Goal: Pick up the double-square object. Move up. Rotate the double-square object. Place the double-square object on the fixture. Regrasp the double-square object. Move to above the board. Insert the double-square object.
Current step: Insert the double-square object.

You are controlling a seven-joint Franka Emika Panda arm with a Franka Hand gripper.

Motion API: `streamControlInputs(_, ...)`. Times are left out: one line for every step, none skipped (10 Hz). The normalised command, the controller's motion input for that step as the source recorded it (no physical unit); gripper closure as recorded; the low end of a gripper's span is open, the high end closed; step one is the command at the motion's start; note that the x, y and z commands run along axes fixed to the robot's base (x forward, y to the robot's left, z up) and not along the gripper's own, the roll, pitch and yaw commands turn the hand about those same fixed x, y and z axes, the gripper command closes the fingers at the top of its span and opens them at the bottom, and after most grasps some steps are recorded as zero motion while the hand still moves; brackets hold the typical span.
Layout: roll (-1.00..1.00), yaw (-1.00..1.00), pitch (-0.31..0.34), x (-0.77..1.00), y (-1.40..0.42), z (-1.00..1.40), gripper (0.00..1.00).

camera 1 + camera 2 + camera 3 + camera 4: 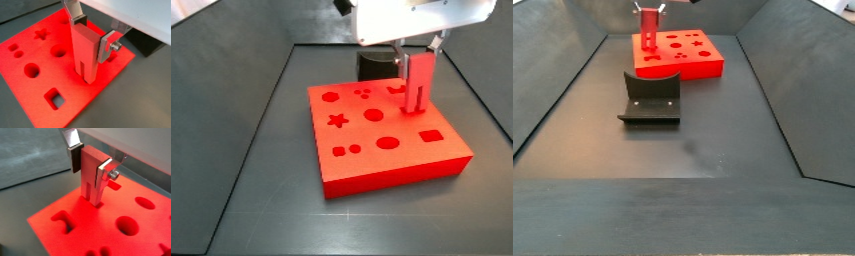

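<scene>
My gripper [91, 36] is shut on the double-square object [83, 55], a red elongated block held upright with a slot in its lower end. The silver fingers [75, 157] clamp its upper part in both wrist views. The block [90, 180] hangs over the board [40, 75], a flat red slab with star, circle, oval and square cut-outs. Its lower end is at the board's surface near one edge; I cannot tell if it touches. In the side views the gripper [420, 48] and block [418, 85] stand over the board [385, 145]. The fixture [651, 97] stands apart from the board [700, 62].
A dark fixture part [374, 65] shows just behind the board. Sloping dark walls [560, 90] enclose the grey floor [687, 150]. The white robot body [418, 18] hangs above the board's far side.
</scene>
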Motion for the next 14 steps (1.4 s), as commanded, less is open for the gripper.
streamControlInputs(-0.02,0.0,-0.009,0.0,0.0,-0.04,1.0)
streamControlInputs(0.0,0.08,0.0,-0.04,0.09,-0.17,1.0)
streamControlInputs(0.0,0.09,0.041,0.03,0.29,-0.1,1.0)
streamControlInputs(0.0,0.0,0.053,0.05,0.26,0.0,1.0)
streamControlInputs(0.0,0.0,0.006,0.0,0.0,0.0,1.0)
streamControlInputs(0.0,0.0,0.0,0.0,0.07,0.0,1.0)
streamControlInputs(0.0,0.16,0.023,0.0,0.34,0.0,1.0)
streamControlInputs(0.0,0.13,0.026,0.0,0.36,0.06,1.0)
streamControlInputs(0.0,0.0,0.0,0.0,-0.04,0.0,1.0)
streamControlInputs(0.0,-0.03,0.0,0.0,-0.18,-0.25,1.0)
streamControlInputs(0.16,-0.27,0.019,0.0,-0.39,-0.46,1.0)
streamControlInputs(0.22,-0.25,0.059,0.09,-0.4,-0.53,1.0)
streamControlInputs(0.28,-0.19,0.093,0.18,-0.37,-0.66,1.0)
streamControlInputs(0.44,-0.04,0.103,0.21,-0.45,-0.41,1.0)
